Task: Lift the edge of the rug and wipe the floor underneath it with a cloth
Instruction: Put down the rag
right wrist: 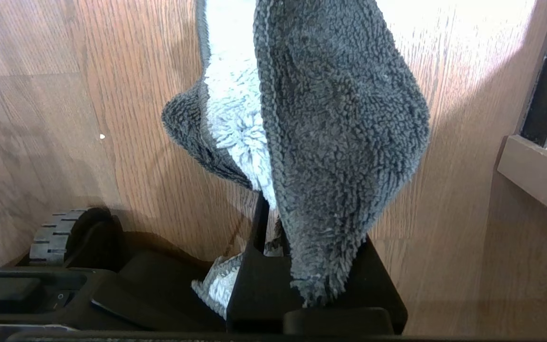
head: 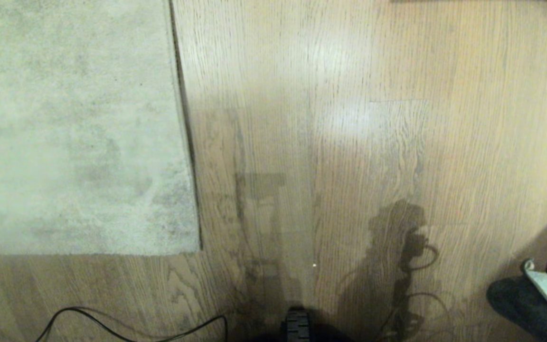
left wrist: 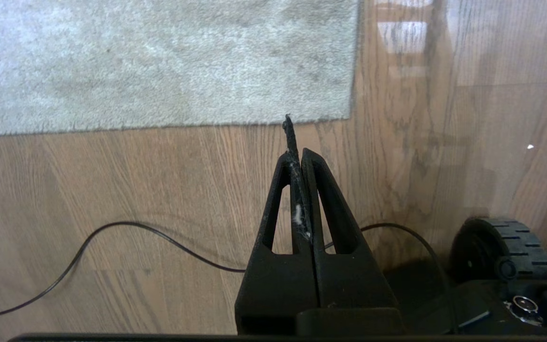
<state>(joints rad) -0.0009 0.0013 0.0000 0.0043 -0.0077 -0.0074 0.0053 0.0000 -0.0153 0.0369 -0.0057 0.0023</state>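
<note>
The pale grey-beige rug lies flat on the wood-grain floor at the upper left, its near right corner toward me. In the left wrist view my left gripper is shut and holds a thin dark thing. It points over bare planks just short of the near edge of the rug, close to that corner. My right gripper is shut on the cloth, a dark grey rag with a pale part that drapes over and hides its fingertips. The cloth also shows at the lower right of the head view.
A thin black cable snakes over the floor in front of the rug. My base's front wheel sits at the bottom centre. A wooden ledge and dark frame border the floor on the right. A small white speck lies on the planks.
</note>
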